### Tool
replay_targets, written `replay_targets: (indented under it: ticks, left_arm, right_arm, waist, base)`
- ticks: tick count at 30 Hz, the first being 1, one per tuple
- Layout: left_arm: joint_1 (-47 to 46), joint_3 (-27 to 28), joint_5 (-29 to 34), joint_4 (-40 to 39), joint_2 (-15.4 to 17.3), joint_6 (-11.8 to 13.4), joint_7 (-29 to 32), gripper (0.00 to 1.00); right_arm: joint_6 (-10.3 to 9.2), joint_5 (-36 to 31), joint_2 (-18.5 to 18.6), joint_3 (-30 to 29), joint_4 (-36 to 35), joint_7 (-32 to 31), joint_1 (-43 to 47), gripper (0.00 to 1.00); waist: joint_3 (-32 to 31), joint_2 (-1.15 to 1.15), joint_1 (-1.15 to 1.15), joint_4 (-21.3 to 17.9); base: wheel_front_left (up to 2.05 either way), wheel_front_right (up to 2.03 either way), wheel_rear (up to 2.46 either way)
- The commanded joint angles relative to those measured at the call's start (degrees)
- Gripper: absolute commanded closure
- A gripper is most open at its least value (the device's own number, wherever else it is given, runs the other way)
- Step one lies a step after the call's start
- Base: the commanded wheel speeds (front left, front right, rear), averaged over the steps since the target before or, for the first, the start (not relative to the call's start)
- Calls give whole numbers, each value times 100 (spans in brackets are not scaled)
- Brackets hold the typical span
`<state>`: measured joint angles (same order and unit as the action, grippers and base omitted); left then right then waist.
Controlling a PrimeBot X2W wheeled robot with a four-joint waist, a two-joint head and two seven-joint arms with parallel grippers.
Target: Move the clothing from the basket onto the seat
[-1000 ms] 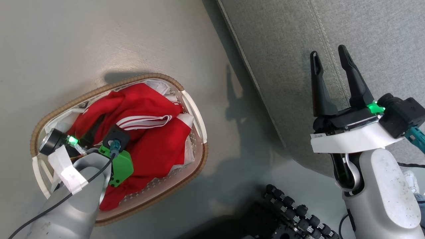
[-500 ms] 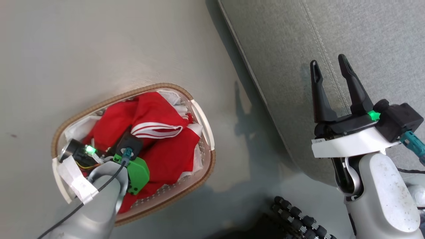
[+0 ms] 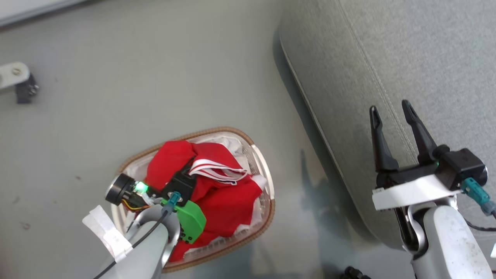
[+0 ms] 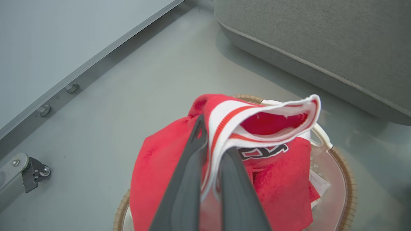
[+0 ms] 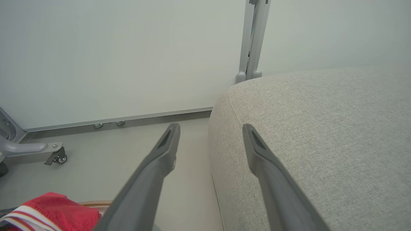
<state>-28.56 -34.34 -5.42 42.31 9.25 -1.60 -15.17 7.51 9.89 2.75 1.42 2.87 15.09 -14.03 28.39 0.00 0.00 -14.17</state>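
Observation:
The red clothing (image 3: pixel 224 197) is heaped in the cream basket (image 3: pixel 267 193) with the brown woven rim, which stands on the floor left of the grey seat (image 3: pixel 387 58). In the left wrist view my left gripper (image 4: pixel 212 138) is shut on the clothing's (image 4: pixel 154 160) white-striped ribbed trim and holds it bunched above the basket (image 4: pixel 348 179). In the head view my left wrist covers all but the tips of those fingers. My right gripper (image 3: pixel 391 110) hovers open over the seat's front edge with nothing between its fingers. The right wrist view has it (image 5: pixel 210 128) over the seat's corner (image 5: pixel 321 128), with the clothing (image 5: pixel 54 205) at the lower left.
Bare grey floor surrounds the basket. A metal leg with a caster (image 3: pixel 19 81) stands at the far left near the wall's baseboard (image 4: pixel 96 61). A dark roller of my base (image 3: pixel 352 273) peeks in at the bottom edge.
The head camera has shifted, so the whole picture has moved. My left gripper has shut on the striped trim and drawn the clothing into a higher bunch. The right gripper stays open.

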Motion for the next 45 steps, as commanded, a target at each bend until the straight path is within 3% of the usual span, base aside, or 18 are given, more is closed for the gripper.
replay_targets:
  ticks: [1, 13, 20, 31, 45]
  left_arm:
    - [117, -29, 83, -128, -20, -49, 2, 100]
    - [-228, -368, 309, -830, 171, -397, 1, 100]
    - [-1050, -694, 498, -874, 257, -529, 8, 100]
    - [-2499, -951, 340, -600, 378, -585, 203, 100]
    - [-3809, -1363, -19, 110, 243, -582, 391, 100]
  right_arm:
    - [-4, -78, 25, -46, 37, 12, 165, 0]
    - [-4, -427, 23, -249, 176, 12, 840, 0]
    - [-4, -514, 24, -276, 207, 12, 1114, 0]
    - [-4, -600, 22, 84, 219, 12, 1089, 0]
    - [-4, -715, 23, 724, 200, 12, 721, 0]
  waist:
    - [-750, 0, 0, 514]
    - [-2006, 0, 0, 939]
    - [-2491, 0, 0, 1106]
    - [-2758, 0, 0, 1129]
    - [-2790, 0, 0, 1148]
  base:
    - [0, 0, 0]
    - [0, 0, 0]
    - [0, 0, 0]
    - [0, 0, 0]
    - [0, 0, 0]
